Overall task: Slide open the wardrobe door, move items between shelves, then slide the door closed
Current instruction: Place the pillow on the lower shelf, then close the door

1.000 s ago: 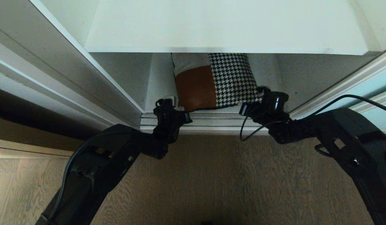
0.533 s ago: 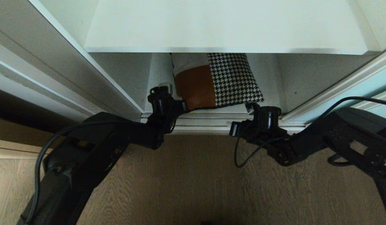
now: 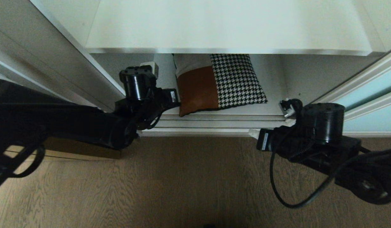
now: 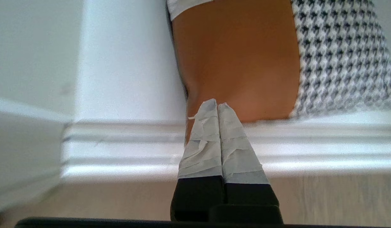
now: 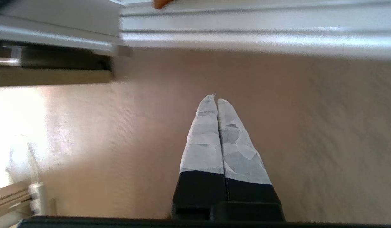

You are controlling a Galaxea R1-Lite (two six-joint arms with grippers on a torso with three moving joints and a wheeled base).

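At floor level before the open wardrobe, the cushion (image 3: 219, 84) lies flat on the bottom shelf (image 3: 271, 107), its front edge close to the sill track (image 3: 214, 122), with the upper shelf (image 3: 227, 25) overhanging its rear part. Left gripper (image 4: 217, 105), fingers pressed together and holding nothing, hangs just outside the sill opposite the tan corner of the cushion, apart from it; right gripper (image 5: 215, 97), likewise clenched and empty, points at the wood floor (image 3: 195, 183) outside the sill, well to the cushion's other side. Sliding wardrobe door (image 3: 369, 104) stands pushed aside at the right, so the opening step appears done. Judged step: the transfer between shelves, with the cushion already put on the bottom shelf and both grippers drawing back. The next move would call for both grippers to move away, leaving the cushion where it lies, to close the door.
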